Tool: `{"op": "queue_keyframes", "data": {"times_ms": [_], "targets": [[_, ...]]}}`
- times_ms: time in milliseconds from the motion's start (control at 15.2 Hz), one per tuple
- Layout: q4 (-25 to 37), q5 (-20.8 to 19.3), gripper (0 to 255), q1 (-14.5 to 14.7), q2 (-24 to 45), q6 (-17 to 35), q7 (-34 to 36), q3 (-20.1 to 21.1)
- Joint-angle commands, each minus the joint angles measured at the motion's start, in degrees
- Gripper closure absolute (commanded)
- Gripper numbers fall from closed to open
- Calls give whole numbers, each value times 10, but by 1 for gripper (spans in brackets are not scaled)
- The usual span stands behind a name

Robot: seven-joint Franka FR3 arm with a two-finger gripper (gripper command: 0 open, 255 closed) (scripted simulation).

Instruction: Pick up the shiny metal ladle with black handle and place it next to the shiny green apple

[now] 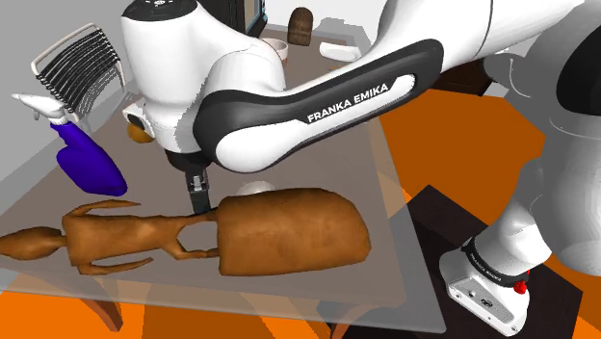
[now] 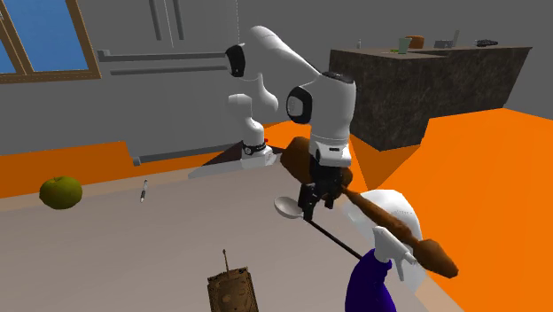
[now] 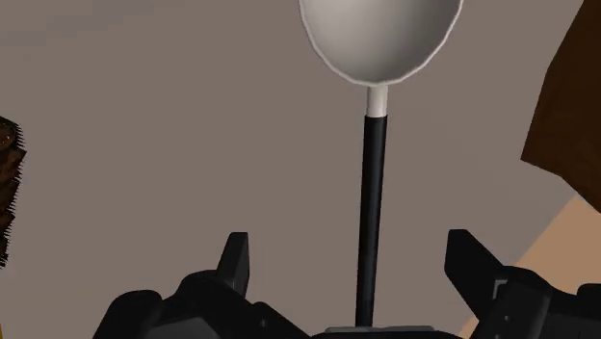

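At the second exterior view's far left, the green apple (image 2: 60, 191) is sitting on the grey table (image 2: 177, 230), well apart from the arm. Moving right, the ladle (image 2: 286, 207) is lying flat w/ its pale bowl at the apple-side end and its thin black handle (image 3: 371, 212) running off toward the purple spray bottle (image 2: 368, 284). The gripper (image 3: 349, 241) is hanging right over the handle, just behind the bowl, spread wide and gripping nothing. The handle is passing btwn the fingers (image 3: 236, 262) w/o touching either, sitting a bit nearer one than the other.

Step in hand, as I'm judging it: the grasp. Doing it well is probably meaning sinking straight down until the tips are bracketing the handle at table level, then closing square across it, b/c a rod this thin is likely rolling or slipping if caught off-centre.

Further right, the long brown wooden piece (image 2: 430, 254) is crowding in near the wrist, so lifting vertically before swinging over toward the apple is looking safest.
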Motion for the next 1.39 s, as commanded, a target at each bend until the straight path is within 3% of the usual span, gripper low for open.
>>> {"op": "queue_keyframes", "data": {"times_ms": [0, 264, 792, 858, 1320], "targets": [[-15, -8, 0, 9, 15, -60, -2, -6], [-33, -11, 0, 13, 25, -30, 0, -17], [-33, -11, 0, 13, 25, -30, 0, -17], [-35, -10, 255, 13, 24, -30, 0, -17], [-33, -11, 255, 13, 25, -31, 0, -17]]}}
